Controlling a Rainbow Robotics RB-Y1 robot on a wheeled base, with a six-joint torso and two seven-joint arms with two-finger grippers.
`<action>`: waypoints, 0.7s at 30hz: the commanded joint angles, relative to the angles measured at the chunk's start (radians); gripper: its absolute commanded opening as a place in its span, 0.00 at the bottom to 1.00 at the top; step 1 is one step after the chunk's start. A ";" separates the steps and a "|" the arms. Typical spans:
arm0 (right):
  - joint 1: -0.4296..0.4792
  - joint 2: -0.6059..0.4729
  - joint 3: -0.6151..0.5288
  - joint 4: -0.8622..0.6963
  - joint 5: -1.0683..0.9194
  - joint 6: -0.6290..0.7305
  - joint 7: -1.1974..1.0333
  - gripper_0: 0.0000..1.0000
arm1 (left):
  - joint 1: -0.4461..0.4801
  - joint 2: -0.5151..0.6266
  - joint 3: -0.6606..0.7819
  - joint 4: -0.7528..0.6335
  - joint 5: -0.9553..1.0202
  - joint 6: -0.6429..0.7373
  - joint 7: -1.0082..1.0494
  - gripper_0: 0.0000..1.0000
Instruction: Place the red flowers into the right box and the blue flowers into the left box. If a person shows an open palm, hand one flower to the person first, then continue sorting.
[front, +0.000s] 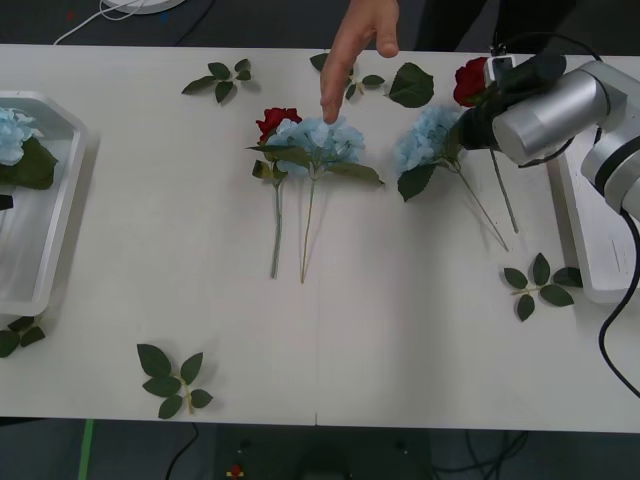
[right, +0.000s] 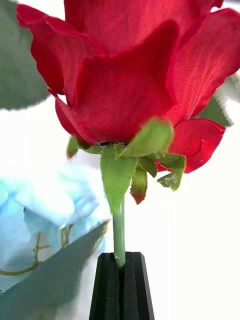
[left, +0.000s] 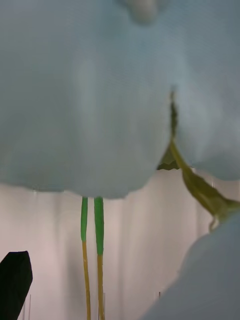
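Observation:
My right gripper is shut on a red flower just under its head, held above the table's right side with the stem hanging down. In the right wrist view the black fingers pinch the green stem below the red flower. The right box lies partly behind that arm. A second red flower and a blue flower lie mid-table, and another blue flower lies further right. The left box holds a blue flower. My left gripper hangs open over blue petals.
A person's hand reaches in from the far edge, fingertips down at the middle blue flower's head. Loose leaf sprigs lie at the front left, beside the right box, by the left box and along the far edge.

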 joint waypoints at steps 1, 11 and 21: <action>0.052 -0.155 -0.048 -0.168 -0.029 0.003 0.021 0.00 | 0.011 0.004 0.028 -0.007 0.010 -0.010 -0.070 1.00; 0.256 -0.351 -0.227 -0.621 -0.052 -0.039 0.009 0.00 | 0.011 0.004 0.028 -0.007 0.010 -0.010 -0.070 1.00; 0.394 -0.344 -0.278 -0.751 0.020 -0.467 0.022 0.00 | 0.011 0.004 0.028 -0.007 0.010 -0.010 -0.070 1.00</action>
